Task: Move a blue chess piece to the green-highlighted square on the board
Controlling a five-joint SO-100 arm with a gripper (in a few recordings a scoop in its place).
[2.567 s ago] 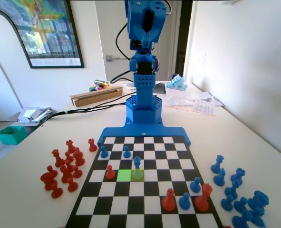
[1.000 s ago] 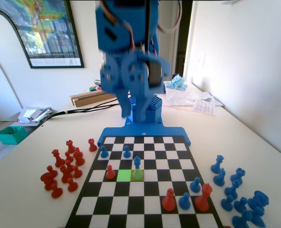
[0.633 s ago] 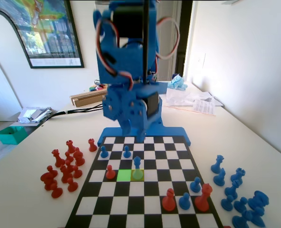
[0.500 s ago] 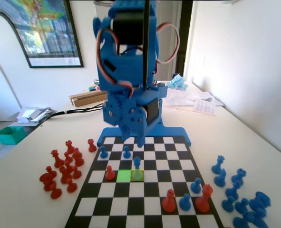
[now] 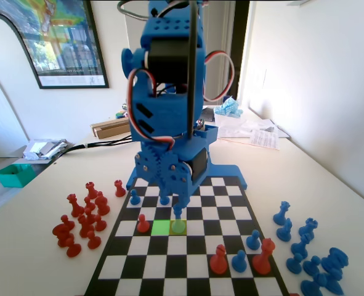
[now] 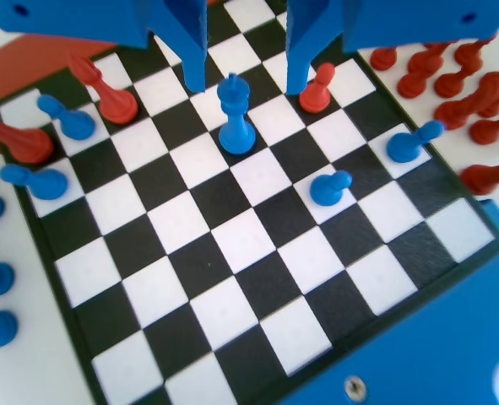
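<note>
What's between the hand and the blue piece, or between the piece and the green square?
Nothing visible. The open hand straddles the blue chess piece; the green-highlighted square beside it is bare, with a red pawn one square beyond.

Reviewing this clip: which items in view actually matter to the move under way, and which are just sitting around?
In play:
- gripper, jaws open either side of the piece
- blue chess piece, standing on the olive square
- green-highlighted square, beside it
- board

Lying about:
- captured red pieces off the board
- spare blue pieces off the board
- teal tray

The blue chess piece (image 6: 235,118) looks like smooth, slightly glossy plastic; the board (image 6: 232,245) matt; the end effector (image 6: 247,80) matt plastic.
</note>
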